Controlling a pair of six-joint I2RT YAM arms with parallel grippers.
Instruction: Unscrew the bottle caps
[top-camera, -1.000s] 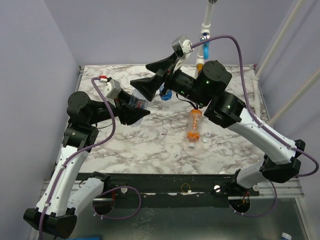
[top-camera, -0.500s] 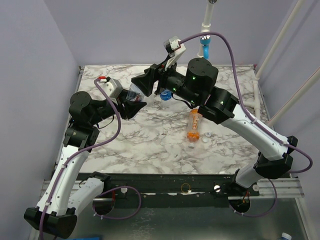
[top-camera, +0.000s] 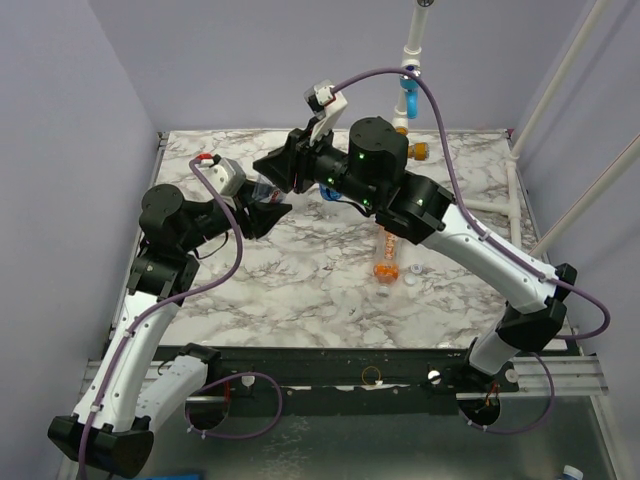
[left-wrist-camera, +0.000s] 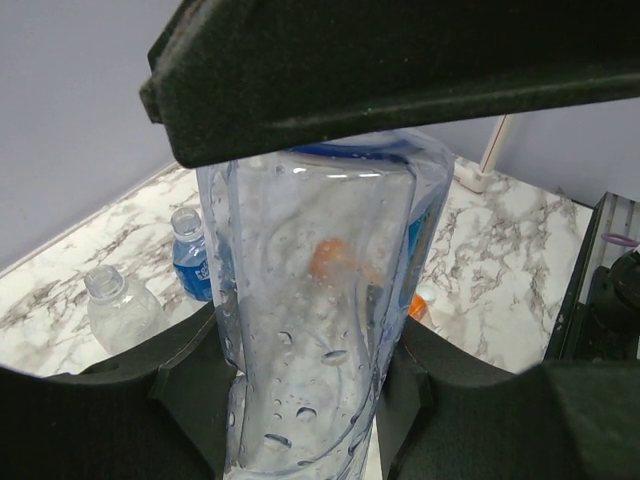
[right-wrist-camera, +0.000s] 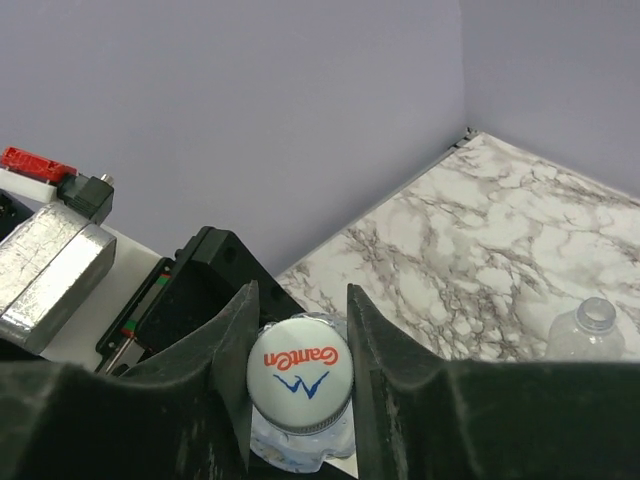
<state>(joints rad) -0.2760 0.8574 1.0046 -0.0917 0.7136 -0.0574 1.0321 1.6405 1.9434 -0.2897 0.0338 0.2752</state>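
Observation:
My left gripper (top-camera: 262, 207) (left-wrist-camera: 308, 400) is shut on the body of a clear bottle with a dark blue label (top-camera: 262, 188) (left-wrist-camera: 315, 300), held up off the table. My right gripper (top-camera: 277, 170) (right-wrist-camera: 300, 338) is shut on that bottle's white cap (right-wrist-camera: 300, 372), one finger pressing each side. An orange bottle (top-camera: 388, 256) lies on the marble with two loose white caps (top-camera: 414, 272) (top-camera: 383, 292) beside it. A slim blue-labelled bottle (left-wrist-camera: 190, 268) and a clear unlabelled bottle (left-wrist-camera: 118, 308) (right-wrist-camera: 590, 335) stand at the back, both without caps.
A white pipe with a blue fitting (top-camera: 408, 92) and an orange fitting (top-camera: 418, 152) rises at the table's back edge. The right arm (top-camera: 440, 225) reaches across the middle of the marble table (top-camera: 300, 290). Purple walls close in the left and back.
My right gripper swung left onto the held bottle's cap and closed on it. My left gripper kept its grip, the bottle shifting only slightly.

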